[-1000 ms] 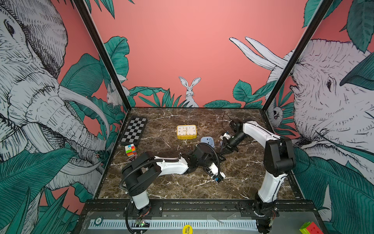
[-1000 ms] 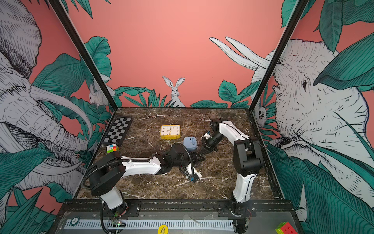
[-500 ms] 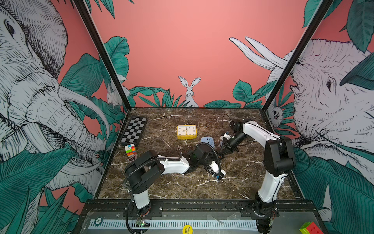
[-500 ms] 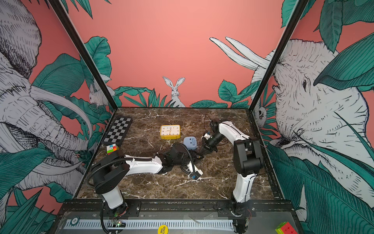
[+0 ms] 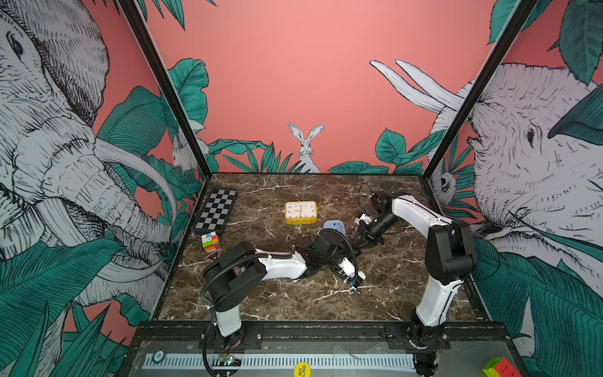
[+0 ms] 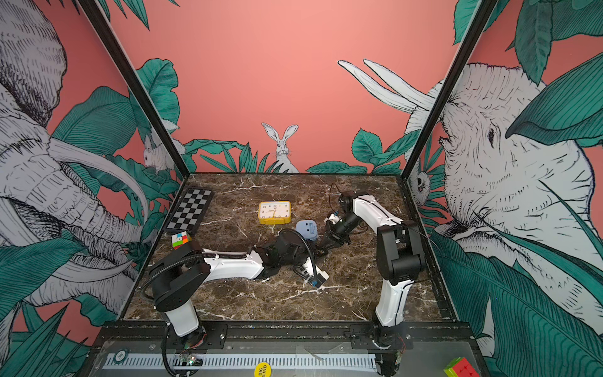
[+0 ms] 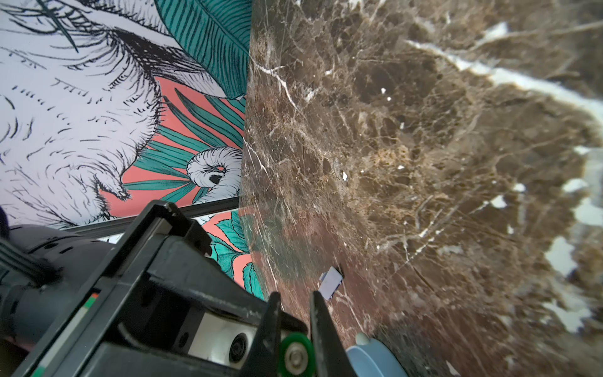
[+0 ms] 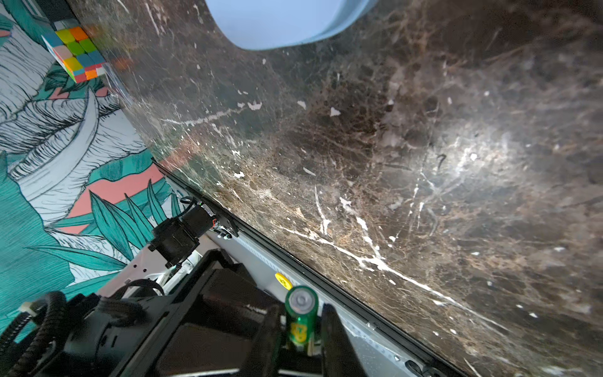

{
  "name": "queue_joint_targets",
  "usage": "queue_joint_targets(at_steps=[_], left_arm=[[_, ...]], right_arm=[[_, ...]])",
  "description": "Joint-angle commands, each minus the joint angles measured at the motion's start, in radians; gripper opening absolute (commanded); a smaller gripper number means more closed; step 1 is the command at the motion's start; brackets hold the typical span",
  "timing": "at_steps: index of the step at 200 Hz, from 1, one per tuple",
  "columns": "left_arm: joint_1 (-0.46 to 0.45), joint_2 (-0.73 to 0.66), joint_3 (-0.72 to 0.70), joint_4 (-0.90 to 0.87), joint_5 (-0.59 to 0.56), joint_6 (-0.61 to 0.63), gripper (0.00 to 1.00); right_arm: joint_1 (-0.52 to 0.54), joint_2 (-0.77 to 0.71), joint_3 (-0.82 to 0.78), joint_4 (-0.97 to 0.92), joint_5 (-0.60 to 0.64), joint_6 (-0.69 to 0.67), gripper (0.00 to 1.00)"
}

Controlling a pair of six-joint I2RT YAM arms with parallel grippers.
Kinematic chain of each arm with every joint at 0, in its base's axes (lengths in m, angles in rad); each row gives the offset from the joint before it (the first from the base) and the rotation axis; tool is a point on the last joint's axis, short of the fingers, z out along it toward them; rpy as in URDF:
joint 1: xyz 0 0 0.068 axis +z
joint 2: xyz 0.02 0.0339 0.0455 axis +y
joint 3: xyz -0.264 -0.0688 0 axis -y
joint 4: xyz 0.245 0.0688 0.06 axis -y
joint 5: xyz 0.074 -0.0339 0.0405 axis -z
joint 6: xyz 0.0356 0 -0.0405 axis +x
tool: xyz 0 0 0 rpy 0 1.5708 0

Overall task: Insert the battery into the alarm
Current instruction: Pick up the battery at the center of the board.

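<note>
A brown marble tabletop (image 5: 293, 303) fills the lower middle of both top views, walled by jungle murals. The left arm (image 5: 280, 265) stretches low from lower left toward the centre. The right arm (image 5: 421, 213) bends in from the right edge to meet it.

A chessboard (image 5: 215, 210) lies along the tabletop's left edge, with a colour cube (image 5: 210, 241) just below it. A yellow clock (image 5: 300, 212) lies face up at mid-frame. The blue alarm (image 5: 334, 226) sits just below and right of it, close beside the point where the two arms meet.

In the left wrist view the left pincer (image 7: 294, 302) is closed on the green battery (image 7: 295, 357), its fingers (image 7: 270, 323) tight against the cell, with the alarm's pale blue body just beside it. In the right wrist view the right pincer (image 8: 301, 310) stands parted around the same battery, a thin gap showing along one side. The battery is held off the tabletop between the two pincers, near the alarm and not in it. It is hidden in both top views.

A small white slip (image 7: 331, 282) lies on the marble beyond the left fingertips.
</note>
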Motion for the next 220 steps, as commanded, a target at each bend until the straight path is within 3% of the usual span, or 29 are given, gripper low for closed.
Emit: queue_joint_targets(at_steps=[1, 17, 47, 74, 121, 166, 194, 220], left_arm=[[0.001, -0.021, 0.050, 0.001, -0.027, -0.119, 0.08], [0.004, -0.037, 0.091, -0.095, -0.065, -0.200, 0.08], [0.021, -0.086, 0.103, -0.176, -0.137, -0.461, 0.09], [0.063, -0.128, 0.131, -0.277, -0.154, -0.705, 0.09], [0.189, -0.110, 0.275, -0.463, -0.205, -1.208, 0.11], [0.275, 0.040, 0.528, -0.712, -0.186, -1.671, 0.11], [0.310, 0.167, 0.704, -0.868, -0.110, -1.881, 0.10], [0.310, 0.201, 0.711, -0.857, -0.091, -2.017, 0.10]], right_arm=[[-0.004, -0.028, 0.002, 0.048, 0.040, 0.035, 0.42], [-0.023, -0.066, -0.037, 0.199, 0.037, 0.133, 0.48], [-0.060, -0.134, -0.177, 0.678, 0.048, 0.430, 0.55], [-0.099, -0.148, -0.253, 0.934, 0.142, 0.534, 0.58], [-0.176, -0.239, -0.413, 1.219, 0.353, 0.547, 0.60], [-0.152, -0.317, -0.508, 1.283, 0.457, 0.340, 0.57], [-0.132, -0.368, -0.599, 1.312, 0.517, 0.290, 0.56], [-0.104, -0.443, -0.669, 1.315, 0.570, 0.258, 0.56]])
